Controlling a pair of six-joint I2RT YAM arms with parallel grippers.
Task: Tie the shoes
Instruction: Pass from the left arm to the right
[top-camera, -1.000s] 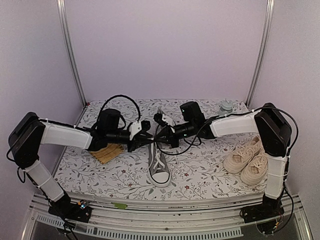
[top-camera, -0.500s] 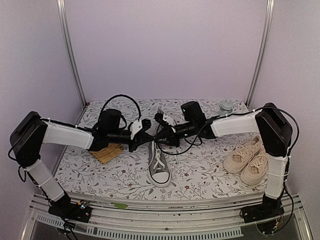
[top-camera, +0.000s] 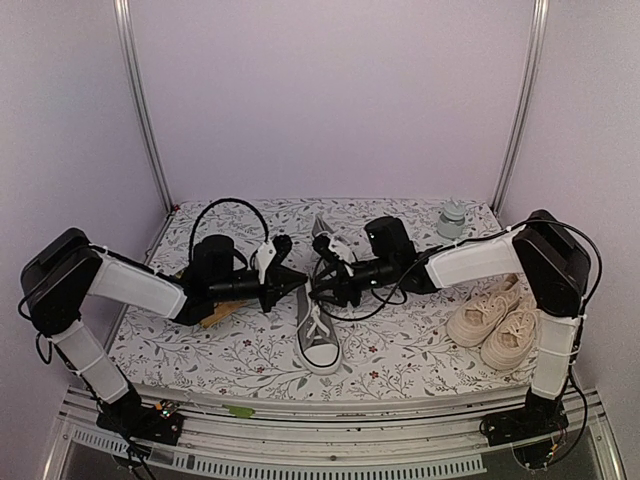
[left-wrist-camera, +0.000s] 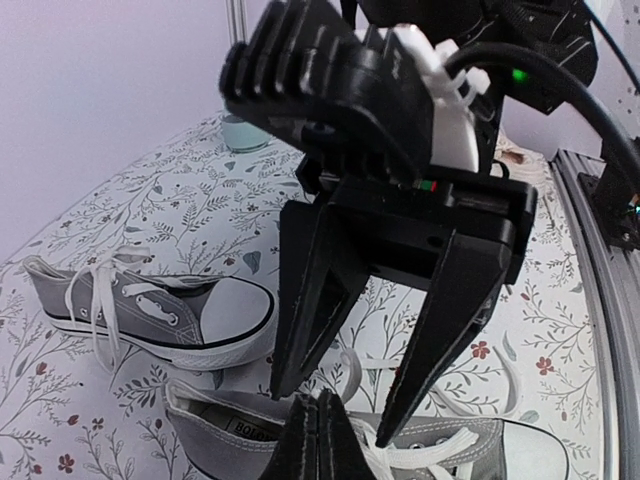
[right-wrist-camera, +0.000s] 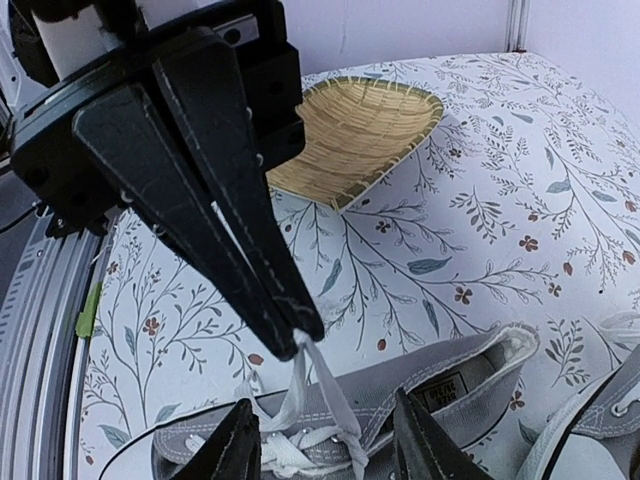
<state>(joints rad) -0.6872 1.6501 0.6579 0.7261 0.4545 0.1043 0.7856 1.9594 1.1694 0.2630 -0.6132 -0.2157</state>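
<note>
Handover — left hand (right-wrist-camera: 300, 330) has clamped shut on the white lace (right-wrist-camera: 303, 385) as right hand (left-wrist-camera: 338, 405), opposite, spreads open; grey shoe (top-camera: 318, 335) beneath both remains untied.

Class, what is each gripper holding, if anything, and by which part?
The left gripper pinches the white lace of the nearer grey shoe partway along the strand. The right gripper is open, holding nothing.

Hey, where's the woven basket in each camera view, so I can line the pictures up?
Top external: woven basket left of centre, mostly hidden beneath the left arm.
Left wrist: not in it.
Right wrist: upper centre, behind the left gripper that pinches a white lace.
Shared landmark: the near grey sneaker, at the bottom of both wrist views.
</note>
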